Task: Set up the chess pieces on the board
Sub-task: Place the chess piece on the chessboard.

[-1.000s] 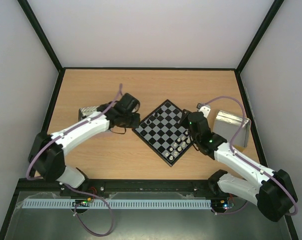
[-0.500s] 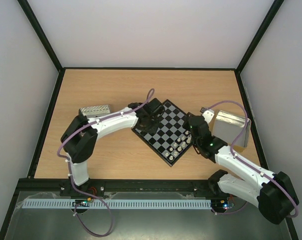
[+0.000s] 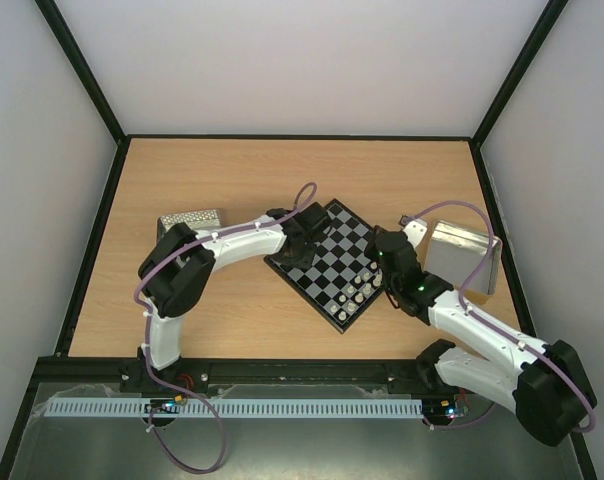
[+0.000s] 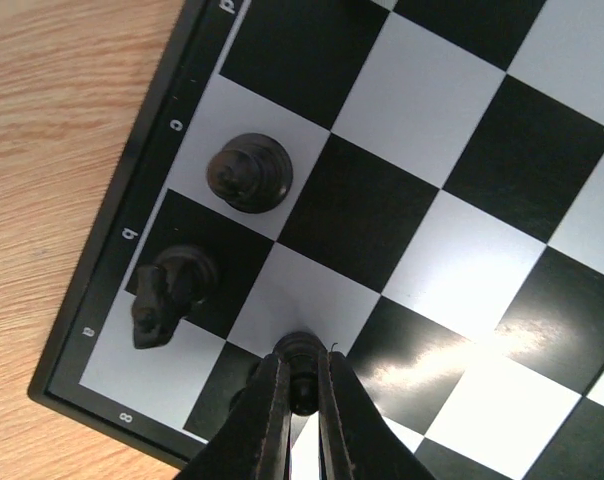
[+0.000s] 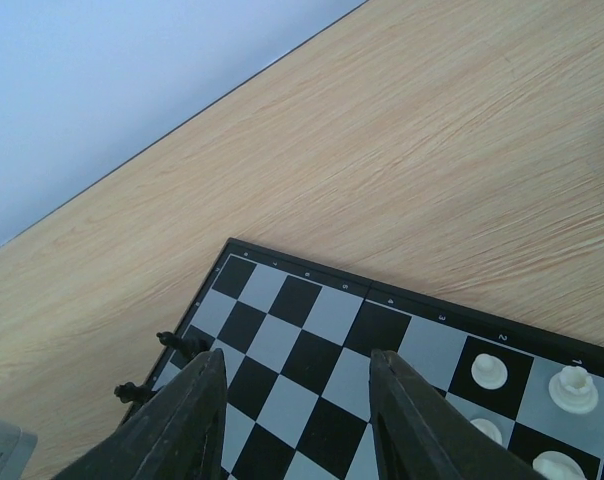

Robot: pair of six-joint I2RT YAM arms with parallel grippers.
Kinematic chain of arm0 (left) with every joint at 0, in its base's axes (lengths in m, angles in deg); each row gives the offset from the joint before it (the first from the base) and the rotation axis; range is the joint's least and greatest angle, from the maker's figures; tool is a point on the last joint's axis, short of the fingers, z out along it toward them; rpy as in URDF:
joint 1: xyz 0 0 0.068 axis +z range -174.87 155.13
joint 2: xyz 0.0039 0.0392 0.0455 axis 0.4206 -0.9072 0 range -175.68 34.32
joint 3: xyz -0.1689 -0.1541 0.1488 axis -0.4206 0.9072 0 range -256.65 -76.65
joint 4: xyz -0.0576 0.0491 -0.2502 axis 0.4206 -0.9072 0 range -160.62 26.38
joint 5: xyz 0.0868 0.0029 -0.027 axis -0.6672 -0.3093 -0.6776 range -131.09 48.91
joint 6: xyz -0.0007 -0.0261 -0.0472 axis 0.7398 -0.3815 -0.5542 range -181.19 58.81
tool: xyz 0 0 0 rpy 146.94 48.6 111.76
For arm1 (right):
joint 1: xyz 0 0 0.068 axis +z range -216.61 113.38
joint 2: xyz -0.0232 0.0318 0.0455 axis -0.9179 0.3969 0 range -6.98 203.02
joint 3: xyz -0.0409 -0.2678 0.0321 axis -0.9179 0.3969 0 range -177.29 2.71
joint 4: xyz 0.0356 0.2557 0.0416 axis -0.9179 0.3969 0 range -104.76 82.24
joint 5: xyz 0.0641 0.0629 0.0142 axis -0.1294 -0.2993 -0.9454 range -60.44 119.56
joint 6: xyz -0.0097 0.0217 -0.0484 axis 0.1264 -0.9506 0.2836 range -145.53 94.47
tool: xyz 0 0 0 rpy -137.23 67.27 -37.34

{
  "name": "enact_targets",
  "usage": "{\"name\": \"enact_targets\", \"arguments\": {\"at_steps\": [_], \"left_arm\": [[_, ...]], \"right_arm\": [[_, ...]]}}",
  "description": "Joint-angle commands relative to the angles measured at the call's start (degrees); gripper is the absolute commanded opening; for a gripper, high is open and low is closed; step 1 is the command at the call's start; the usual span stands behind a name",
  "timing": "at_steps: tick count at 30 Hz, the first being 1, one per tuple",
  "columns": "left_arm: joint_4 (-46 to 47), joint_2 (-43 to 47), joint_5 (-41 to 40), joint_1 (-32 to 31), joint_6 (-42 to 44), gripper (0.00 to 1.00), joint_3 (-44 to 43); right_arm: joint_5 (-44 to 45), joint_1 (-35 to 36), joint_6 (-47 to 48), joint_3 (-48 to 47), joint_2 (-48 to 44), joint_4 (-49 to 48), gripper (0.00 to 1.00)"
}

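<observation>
Rim print by my left fingers (image 4: pixel 267 425): 8 at corner, then a, b, c. Left fingers clamped on small black piece (image 4: pixel 300 362), upright, near that corner. Black knight (image 4: pixel 168 296) and second black piece (image 4: pixel 250 172) stand on edge squares beside it. Board (image 3: pixel 329 262) sits diamond-wise mid-tabletop (image 3: pixel 232 170). My right fingers (image 5: pixel 194 420) apart over board near white pieces (image 5: pixel 489 372); bare wood beyond rim.

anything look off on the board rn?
The board sits diagonal to the table edges. The black knight near the corner looks tipped toward the rim, though the angle may exaggerate it. Left gripper is shut on a black piece. Nothing spilled or broken.
</observation>
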Motion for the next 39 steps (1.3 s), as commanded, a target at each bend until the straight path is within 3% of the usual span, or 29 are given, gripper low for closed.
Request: {"name": "enact_targets", "arguments": {"at_steps": [1,17,25,33,39], "left_arm": [[-0.38,-0.86,-3.40,-0.02,-0.51,0.05,-0.11],[2.51,-1.29,-0.10,0.72,0.28,0.11,1.24],[2.22,0.99,-0.47,0.80,0.56,0.32,1.39],[2.41,6.60,-2.62,1.49,-0.46,0.39,1.61],[5.86,15.14,-6.68,6.02,-3.04,0.39,7.65]], "right_arm": [[0.77,-0.24,-0.77,0.70,0.54,-0.37,0.39],[-1.21,-0.23,-1.40,0.20,1.81,-0.22,0.40],[-1.75,-0.22,-1.35,0.18,1.71,-0.37,0.42],[-1.90,-0.29,-1.36,-0.21,1.45,0.06,0.43],[-2.73,-0.25,-1.30,-0.84,2.06,-0.24,0.43]]}}
